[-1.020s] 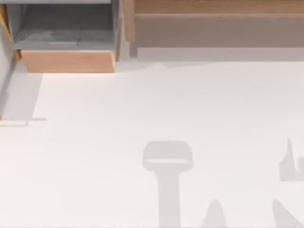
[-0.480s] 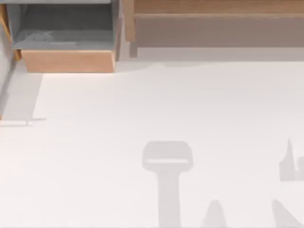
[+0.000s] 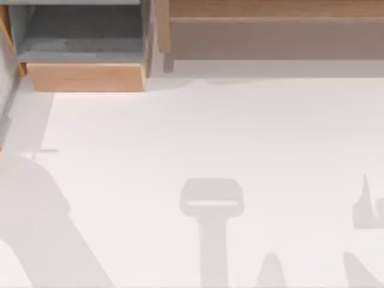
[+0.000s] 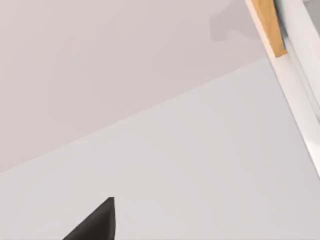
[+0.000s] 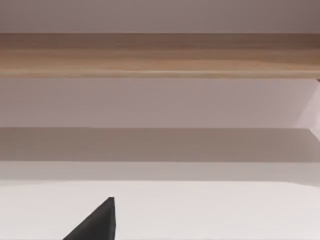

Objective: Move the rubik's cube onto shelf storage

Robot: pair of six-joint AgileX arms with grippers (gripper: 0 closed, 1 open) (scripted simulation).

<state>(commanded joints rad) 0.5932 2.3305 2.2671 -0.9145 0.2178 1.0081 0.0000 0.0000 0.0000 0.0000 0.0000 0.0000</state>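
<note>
The rubik's cube is out of view. The shelf storage [image 3: 276, 39] runs along the back right of the table in the top view, a light-brown board above a taupe-grey front face. The right wrist view faces that shelf storage [image 5: 160, 55] across bare white table. A dark tip of my right gripper [image 5: 95, 222] shows at that picture's edge. A dark tip of my left gripper [image 4: 95, 222] shows over white table, with a light wood edge [image 4: 267, 25] far off.
A smaller grey-lined box [image 3: 84, 77] with a light wood front stands at the back left. Grey arm shadows lie on the white table [image 3: 210, 132], at the front left, front middle and front right.
A large grey shadow has come onto the front left of the table. The other shadows, the shelf storage and the box have not moved.
</note>
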